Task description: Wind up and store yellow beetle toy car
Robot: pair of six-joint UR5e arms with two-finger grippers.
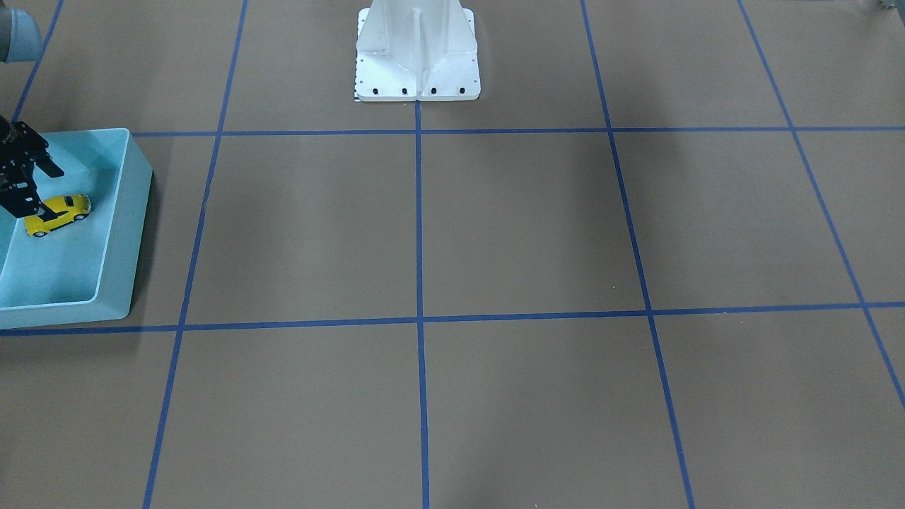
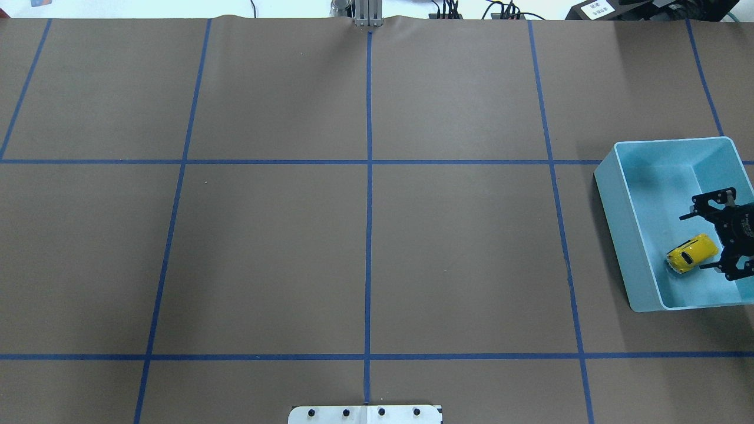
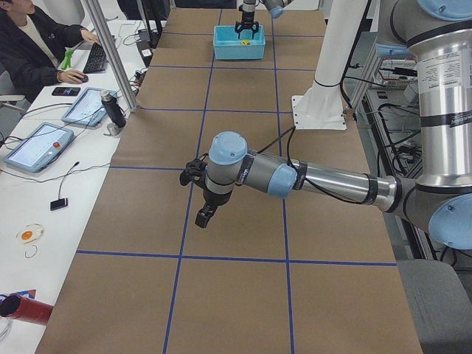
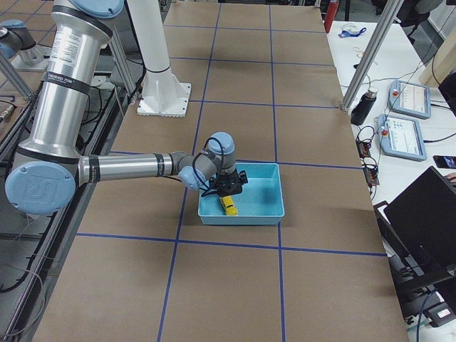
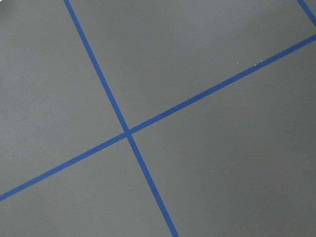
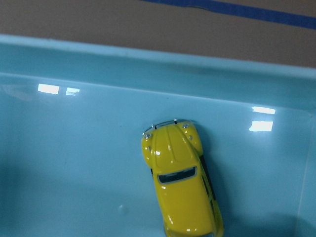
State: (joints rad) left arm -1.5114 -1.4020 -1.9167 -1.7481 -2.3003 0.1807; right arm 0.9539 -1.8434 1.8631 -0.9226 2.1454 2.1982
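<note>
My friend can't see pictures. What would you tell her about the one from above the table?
A tiny yellow beetle toy car lies in a light blue bin at the right edge, and the right gripper hangs over it with jaws open. The rest is a brown table marked with blue tape lines.
</note>
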